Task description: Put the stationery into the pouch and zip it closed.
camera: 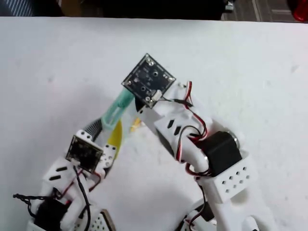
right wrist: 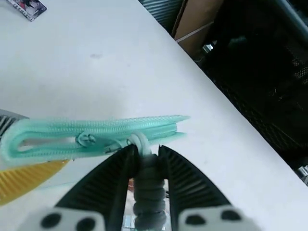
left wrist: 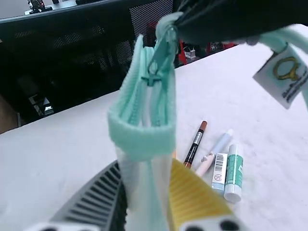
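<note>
My left gripper [left wrist: 144, 202] pinches one end of the green pouch [left wrist: 144, 130] and holds it up. My right gripper [right wrist: 144, 155] is squeezed tight on the zip pull [right wrist: 140, 143]. The stationery [left wrist: 234, 171] lies on the white table [left wrist: 57, 154], outside the pouch.

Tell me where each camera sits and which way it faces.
High view: fixed above the white table, looking down; both arms meet at the mint-green zip pouch.
Left wrist view: on the left arm, facing past the left gripper clamping the pouch toward loose stationery.
Right wrist view: on the right arm, looking over the right gripper pinching the mint-green pull cord.
Shared: every view shows the pouch.
</note>
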`<state>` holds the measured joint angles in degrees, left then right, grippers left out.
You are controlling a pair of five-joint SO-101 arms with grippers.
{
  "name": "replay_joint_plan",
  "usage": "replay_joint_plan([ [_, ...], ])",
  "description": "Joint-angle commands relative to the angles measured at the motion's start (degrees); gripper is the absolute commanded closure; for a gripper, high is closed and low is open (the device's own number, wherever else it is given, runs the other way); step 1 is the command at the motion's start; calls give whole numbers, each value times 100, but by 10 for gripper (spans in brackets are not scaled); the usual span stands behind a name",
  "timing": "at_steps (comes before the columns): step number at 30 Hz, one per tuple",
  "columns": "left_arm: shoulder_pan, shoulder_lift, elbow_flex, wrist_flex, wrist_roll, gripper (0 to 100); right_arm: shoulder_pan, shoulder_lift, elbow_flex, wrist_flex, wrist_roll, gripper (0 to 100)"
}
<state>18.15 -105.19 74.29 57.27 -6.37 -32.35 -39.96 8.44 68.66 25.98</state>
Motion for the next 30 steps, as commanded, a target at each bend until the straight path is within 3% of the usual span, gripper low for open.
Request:
replay_joint_plan([
  [1, -101, 22, -264, 431, -18, 977, 277, -57, -44, -365, -44, 981],
  [15, -127, 22, -255, 440, -26, 977, 1033, 532, -79, -857, -44, 981],
  [30, -101, 22, -246, 440, -26, 977, 1086, 804, -79, -1587, -79, 981],
])
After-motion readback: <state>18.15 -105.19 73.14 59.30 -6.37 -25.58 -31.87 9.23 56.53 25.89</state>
